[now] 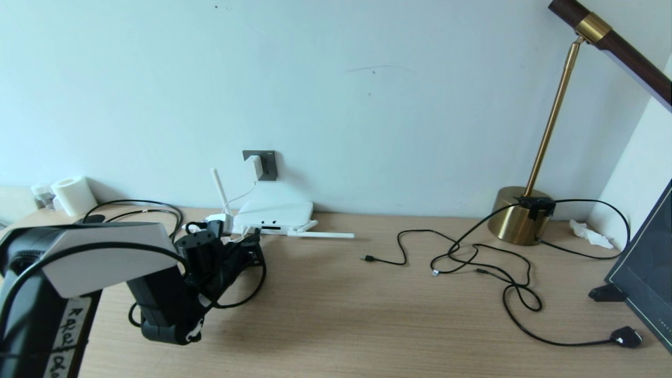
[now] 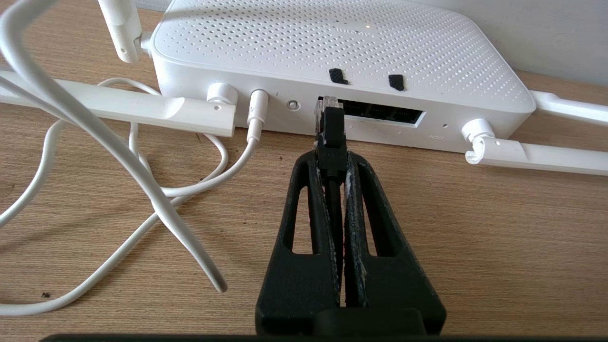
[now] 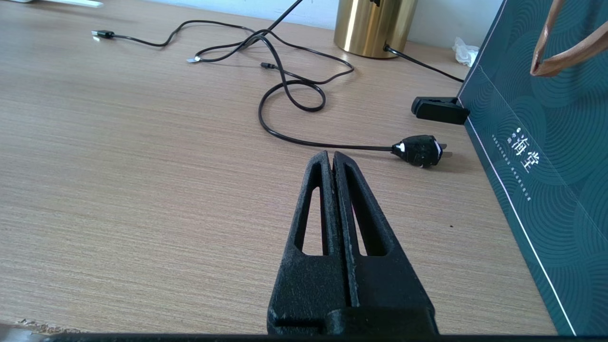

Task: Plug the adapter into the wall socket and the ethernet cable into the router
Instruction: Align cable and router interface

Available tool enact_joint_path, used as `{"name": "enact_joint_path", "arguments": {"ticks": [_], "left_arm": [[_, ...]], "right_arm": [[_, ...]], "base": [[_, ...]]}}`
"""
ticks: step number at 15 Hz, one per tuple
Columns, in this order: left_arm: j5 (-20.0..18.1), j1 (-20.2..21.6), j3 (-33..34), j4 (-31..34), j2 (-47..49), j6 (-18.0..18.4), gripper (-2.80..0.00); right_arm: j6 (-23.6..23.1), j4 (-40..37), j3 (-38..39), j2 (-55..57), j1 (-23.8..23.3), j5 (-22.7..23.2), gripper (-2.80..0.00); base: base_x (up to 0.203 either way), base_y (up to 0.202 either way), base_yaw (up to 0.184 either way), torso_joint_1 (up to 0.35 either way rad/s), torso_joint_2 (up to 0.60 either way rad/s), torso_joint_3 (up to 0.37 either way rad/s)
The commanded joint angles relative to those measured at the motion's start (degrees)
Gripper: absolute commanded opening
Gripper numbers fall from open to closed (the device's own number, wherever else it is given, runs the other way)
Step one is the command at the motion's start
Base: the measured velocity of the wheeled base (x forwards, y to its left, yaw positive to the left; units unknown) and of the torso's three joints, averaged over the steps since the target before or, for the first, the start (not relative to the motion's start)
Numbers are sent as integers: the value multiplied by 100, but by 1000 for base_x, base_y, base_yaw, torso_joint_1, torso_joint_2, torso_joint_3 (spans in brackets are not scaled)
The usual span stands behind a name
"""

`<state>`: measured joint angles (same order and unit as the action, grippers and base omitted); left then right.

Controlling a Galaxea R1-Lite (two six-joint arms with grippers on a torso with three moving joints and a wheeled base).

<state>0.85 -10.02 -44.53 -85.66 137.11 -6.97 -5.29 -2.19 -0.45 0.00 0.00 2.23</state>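
Two black grippers are seen: the right gripper is pressed together over bare wood, while the left gripper pinches the thick black ethernet cable, its clear plug at the flat white router port. Beyond, the small white cube adapter sits in the dark-grey wall socket.

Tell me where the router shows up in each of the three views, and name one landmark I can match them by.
Head view: the router lies flat on the desk against the wall, below the wall socket, just beyond the left gripper.
Left wrist view: the router fills the upper part, port edge facing the camera, ethernet cable at its ports.
Right wrist view: only its white antenna shows, at the top left edge.
Shared landmark: the wooden desk.
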Motion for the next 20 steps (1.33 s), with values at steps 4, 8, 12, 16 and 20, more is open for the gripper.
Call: {"name": "enact_joint_path", "arguments": {"ticks": [4, 8, 12, 16, 20], "left_arm": [[3, 0, -47, -38, 79, -6, -280], [3, 0, -132, 41, 88, -6, -280], [3, -7, -161, 50, 89, -6, -280], [3, -9, -161, 50, 88, -6, -280], [3, -26, -170, 50, 88, -6, -280]], "right_arm": [[-7, 0, 1, 9, 0, 5, -280], [-7, 0, 0, 9, 0, 5, -280], [-7, 0, 1, 9, 0, 5, -280], [-7, 0, 1, 9, 0, 5, -280], [-7, 0, 1, 9, 0, 5, -280]], "base": [[0, 0, 0, 0, 0, 0], [0, 0, 0, 0, 0, 0], [0, 0, 0, 0, 0, 0], [0, 0, 0, 0, 0, 0], [0, 0, 0, 0, 0, 0]]}}
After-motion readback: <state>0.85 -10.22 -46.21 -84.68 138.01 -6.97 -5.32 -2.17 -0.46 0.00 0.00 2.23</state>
